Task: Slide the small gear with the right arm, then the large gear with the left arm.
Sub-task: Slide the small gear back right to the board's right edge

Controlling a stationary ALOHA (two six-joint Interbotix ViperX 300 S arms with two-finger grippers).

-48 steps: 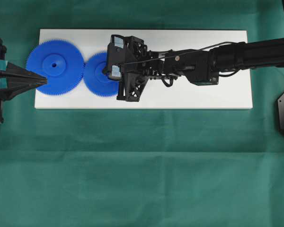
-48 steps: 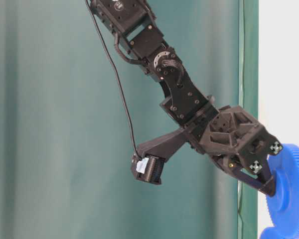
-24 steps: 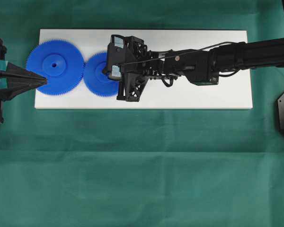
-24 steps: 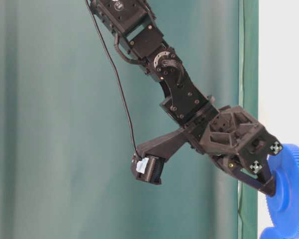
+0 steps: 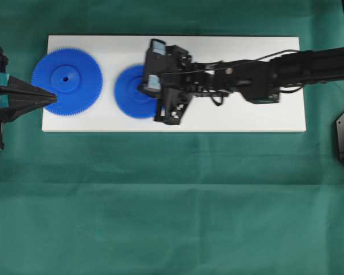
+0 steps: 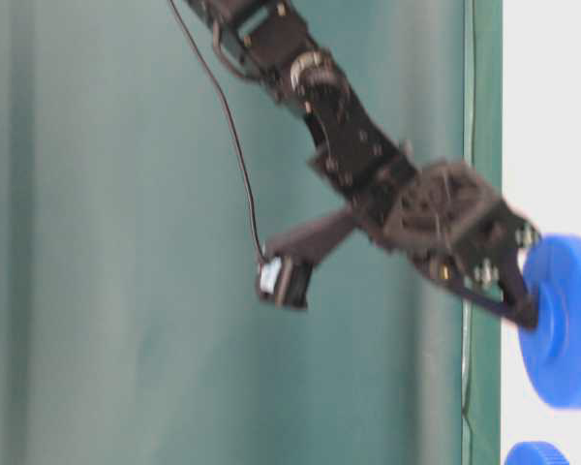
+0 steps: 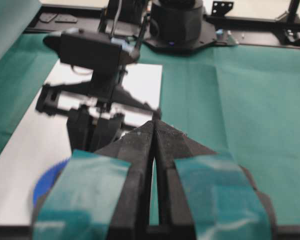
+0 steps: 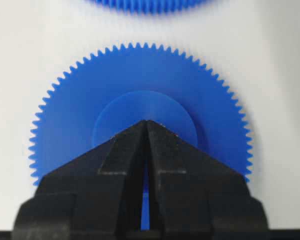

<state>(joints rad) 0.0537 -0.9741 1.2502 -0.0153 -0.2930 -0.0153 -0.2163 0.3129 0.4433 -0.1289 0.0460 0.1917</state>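
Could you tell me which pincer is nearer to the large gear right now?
Left. The left pincer points at the large gear rim; the right pincer sits on the small gear, farther along the board.

The overhead camera looks straight down on the green-clothed desk [image 5: 172,200] and the flat white rectangular board [image 5: 246,120] from well above. The table-level camera sits low at the desk's edge, turned on its side, close to the black right arm [image 6: 368,165]. The left wrist camera looks along its closed, teal-patched black claw [image 7: 154,131] across the board. The right wrist camera looks steeply down, very near the smaller bright blue plastic gear [image 8: 80,110], which the overhead view shares.
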